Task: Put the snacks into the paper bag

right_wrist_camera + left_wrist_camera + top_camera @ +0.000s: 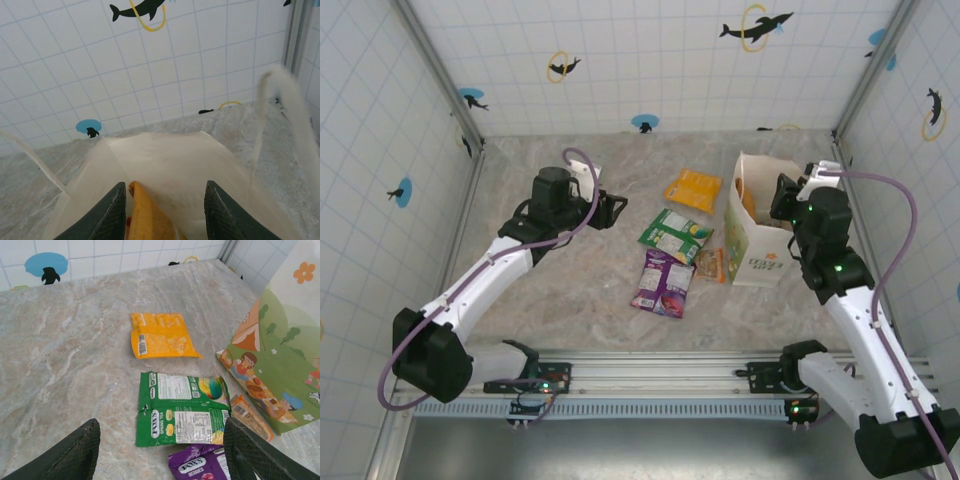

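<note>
Marbled grey tabletop point(570, 290) carries 4 snacks lying flat: 1 orange packet point(693, 189), 1 green packet point(675, 234), 1 purple packet point(663, 283) and 1 small brownish packet point(710, 265). The last lies just beside the 1 paper bag point(760, 255), upright near the right wall. The right pincer point(165, 200) hangs over its mouth, fingers apart around 1 yellow-orange packet point(145, 215) inside, not clamped. The left pincer point(160, 440) hovers spread wide and empty, bare tabletop to its left.
</note>
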Tool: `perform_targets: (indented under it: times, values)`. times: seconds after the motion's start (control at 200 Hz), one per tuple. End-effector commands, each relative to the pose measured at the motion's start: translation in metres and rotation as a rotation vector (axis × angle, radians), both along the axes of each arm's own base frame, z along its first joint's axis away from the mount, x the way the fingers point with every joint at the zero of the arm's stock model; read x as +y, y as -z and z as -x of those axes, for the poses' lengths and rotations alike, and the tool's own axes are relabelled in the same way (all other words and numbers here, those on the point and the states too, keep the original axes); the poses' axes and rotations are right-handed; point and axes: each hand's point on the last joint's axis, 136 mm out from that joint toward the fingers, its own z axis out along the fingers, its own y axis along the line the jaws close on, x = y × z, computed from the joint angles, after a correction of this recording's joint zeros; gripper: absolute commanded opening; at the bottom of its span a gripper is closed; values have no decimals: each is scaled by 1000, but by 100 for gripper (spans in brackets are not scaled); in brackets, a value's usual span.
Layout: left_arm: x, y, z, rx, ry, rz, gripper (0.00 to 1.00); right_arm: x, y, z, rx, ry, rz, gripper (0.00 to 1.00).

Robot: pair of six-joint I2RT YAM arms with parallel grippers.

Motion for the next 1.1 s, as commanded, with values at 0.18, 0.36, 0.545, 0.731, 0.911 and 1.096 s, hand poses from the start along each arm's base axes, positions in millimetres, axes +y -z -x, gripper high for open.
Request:
perform_targets:
  times: [0.18,0.36,0.545,0.731,0.911,1.096]
  values:
    - [-7,14,10,194,-53,106,62,32,-43,27,-4,-218,-65,49]
    - [-15,55,33,412,-74,196,58,62,-19,52,66,-407,-153,51]
    - [-36,101,69,595,21,166,56,69,-8,63,60,-448,-218,51]
    - [-55,132,88,669,88,103,50,73,-3,68,68,-474,-238,51]
    - [-62,154,83,678,90,67,50,78,-4,71,80,-498,-272,50]
    - [-70,170,67,693,81,32,50,78,-1,74,76,-503,-279,50]
